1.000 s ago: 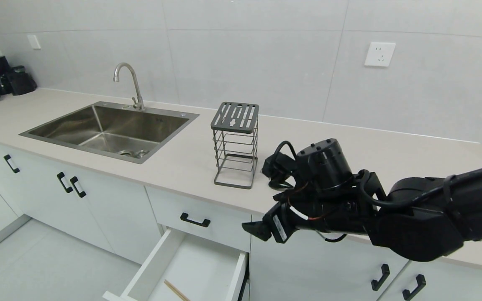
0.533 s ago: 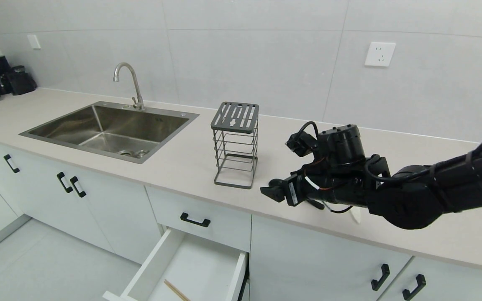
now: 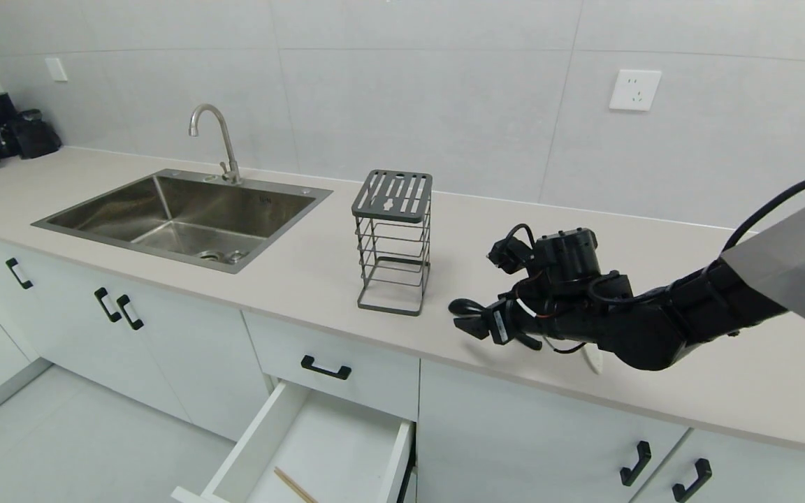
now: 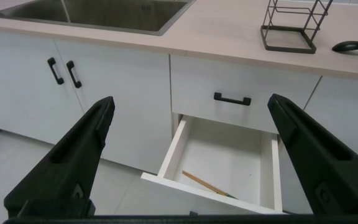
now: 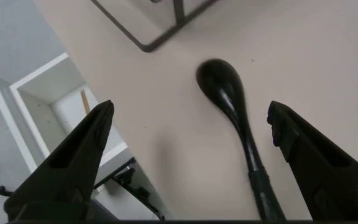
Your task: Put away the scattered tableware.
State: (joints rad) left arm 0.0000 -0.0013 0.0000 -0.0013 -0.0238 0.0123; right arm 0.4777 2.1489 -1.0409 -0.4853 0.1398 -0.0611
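The right gripper [image 3: 470, 323] is held wide open and empty, just above a black spoon [image 5: 232, 106] lying near the counter's [image 3: 305, 279] front edge. Chopsticks [image 3: 295, 486] are seen already stowed in the open drawer [image 3: 318, 440]. The spoon is judged not yet picked up.

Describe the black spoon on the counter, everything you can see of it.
The black spoon lies flat on the beige countertop, close to the base of the wire rack, with its bowl end nearest the rack. It is glossy and looks like plastic, with an oval bowl running into a slim handle. The right end effector hovers above it, open, with one finger on either side. Nothing but the counter appears to touch it.
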